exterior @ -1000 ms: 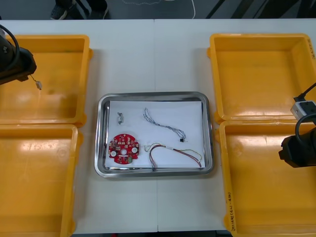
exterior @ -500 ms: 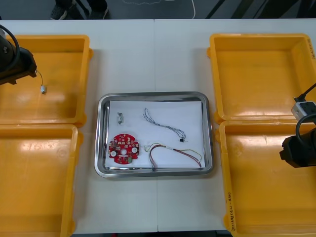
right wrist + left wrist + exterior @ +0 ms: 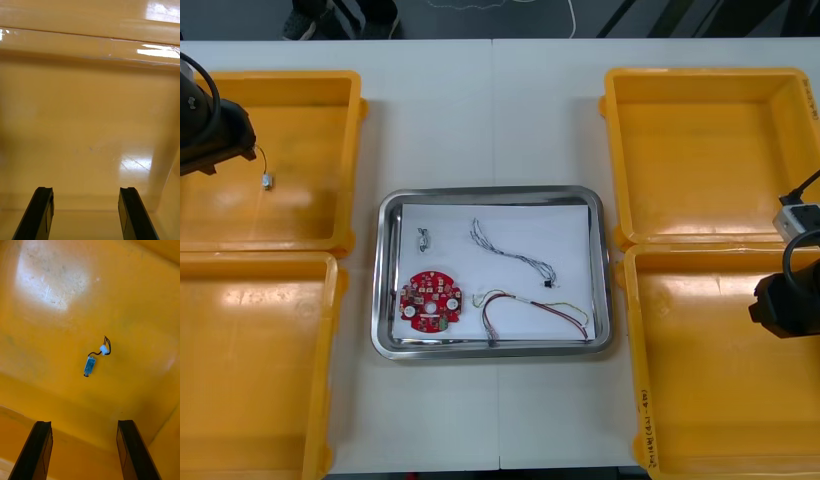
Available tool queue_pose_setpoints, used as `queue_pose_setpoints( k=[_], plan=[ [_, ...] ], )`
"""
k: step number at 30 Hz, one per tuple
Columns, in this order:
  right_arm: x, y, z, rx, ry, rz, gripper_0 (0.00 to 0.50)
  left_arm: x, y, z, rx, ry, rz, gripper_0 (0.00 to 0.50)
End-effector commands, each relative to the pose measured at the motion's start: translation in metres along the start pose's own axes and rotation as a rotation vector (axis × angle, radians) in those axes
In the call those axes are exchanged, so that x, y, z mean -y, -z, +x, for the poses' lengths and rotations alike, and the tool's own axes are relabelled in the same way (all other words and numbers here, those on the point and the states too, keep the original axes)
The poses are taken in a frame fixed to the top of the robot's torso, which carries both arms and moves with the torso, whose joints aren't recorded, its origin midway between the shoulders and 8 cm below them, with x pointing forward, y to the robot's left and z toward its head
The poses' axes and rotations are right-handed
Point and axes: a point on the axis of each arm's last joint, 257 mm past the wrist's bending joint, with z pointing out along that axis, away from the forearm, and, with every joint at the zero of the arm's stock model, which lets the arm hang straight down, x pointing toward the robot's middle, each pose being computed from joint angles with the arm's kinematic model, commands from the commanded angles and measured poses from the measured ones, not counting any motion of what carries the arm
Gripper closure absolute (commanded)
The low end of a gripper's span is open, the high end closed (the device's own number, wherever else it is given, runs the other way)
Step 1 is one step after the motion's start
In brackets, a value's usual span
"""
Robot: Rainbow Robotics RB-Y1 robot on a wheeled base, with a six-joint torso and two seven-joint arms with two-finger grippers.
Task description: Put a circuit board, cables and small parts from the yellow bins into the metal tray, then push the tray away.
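On the table [image 3: 490,110] the metal tray [image 3: 383,300] holds circuit board [image 3: 429,301], cables [image 3: 510,250] and small metal part [image 3: 423,238]; left gripper [image 3: 84,422] and right gripper [image 3: 86,188], jaws apart, over yellow bins [image 3: 300,80]; push outstanding.

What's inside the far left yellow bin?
One small metal part with a short black lead lies on the bin floor, before the open left gripper. The arm hides its outer side.

Four yellow bins [image 3: 280,80], plain glossy. Metal tray [image 3: 383,300]: shiny silver rim, white inside. Circuit board [image 3: 429,300] red with pale spots. Twisted cable [image 3: 510,252] looks bluish-white, too thin to be sure. Second cable [image 3: 532,308] red and yellow. Small metal part [image 3: 89,366] silver-blue, with black wire and white plug. Table [image 3: 490,110] off-white.
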Motion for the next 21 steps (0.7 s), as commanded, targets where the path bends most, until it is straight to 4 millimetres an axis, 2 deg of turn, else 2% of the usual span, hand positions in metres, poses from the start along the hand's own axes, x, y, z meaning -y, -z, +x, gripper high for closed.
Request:
queue_pose_setpoints(
  k=[1, 8, 11, 21],
  plan=[
    [0.014, 0.007, -0.003, 0.02, 0.019, 0.014, 0.0, 0.018, 0.004, -0.015, -0.014, -0.106, 0.024, 0.0],
    [0.011, 0.008, -0.004, 0.024, 0.02, 0.002, 0.0, 0.03, -0.011, -0.026, -0.001, -0.139, 0.047, 0.0],
    [0.011, 0.008, -0.004, 0.024, 0.02, 0.0, 0.0, 0.037, -0.024, -0.029, -0.001, -0.197, 0.057, 0.0],
    [0.009, 0.008, -0.004, 0.022, 0.021, -0.007, 0.0, 0.044, -0.044, -0.031, 0.003, -0.338, 0.09, 0.0]
  ],
)
